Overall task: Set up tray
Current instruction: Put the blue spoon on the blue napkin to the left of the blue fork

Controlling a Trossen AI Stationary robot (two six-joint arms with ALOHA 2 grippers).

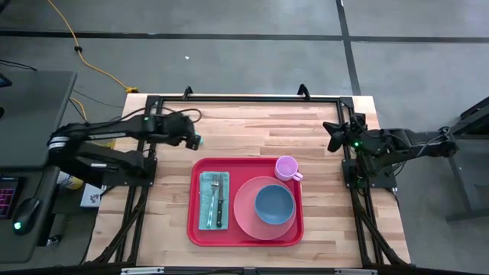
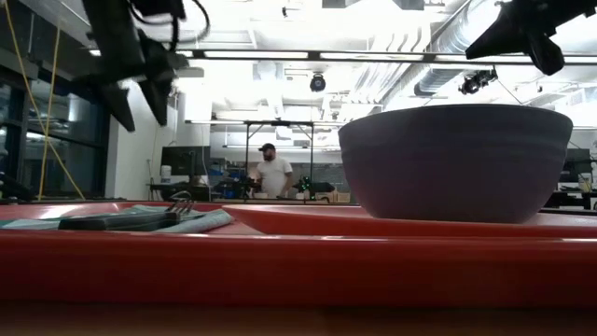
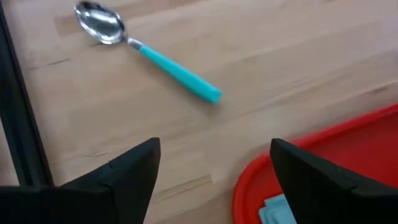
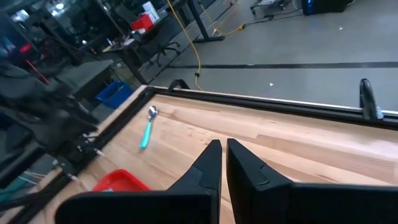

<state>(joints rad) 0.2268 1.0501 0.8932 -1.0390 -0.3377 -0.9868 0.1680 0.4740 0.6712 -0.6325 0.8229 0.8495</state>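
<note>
High view: tray [image 1: 195, 229] sits mid-table, already carrying napkin, fork, knife, plate, bowl [image 1: 274, 204] and cup [image 1: 286, 166]. Left wrist view: left gripper [image 3: 211, 168] gapes empty above the table; spoon [image 3: 146, 51] lies off the tray, probably the last piece. Right wrist view: right gripper [image 4: 223, 155] parked, pinched closed.

Grey concrete floor [image 1: 252, 19] crossed by a yellow cable [image 1: 88, 57]; bright ceiling lights [image 2: 373, 19] overhead.

A teal-handled spoon [image 3: 147, 53] lies on the wooden table [image 1: 321, 126], while a person [image 2: 273, 174] stands in the room beyond.
</note>
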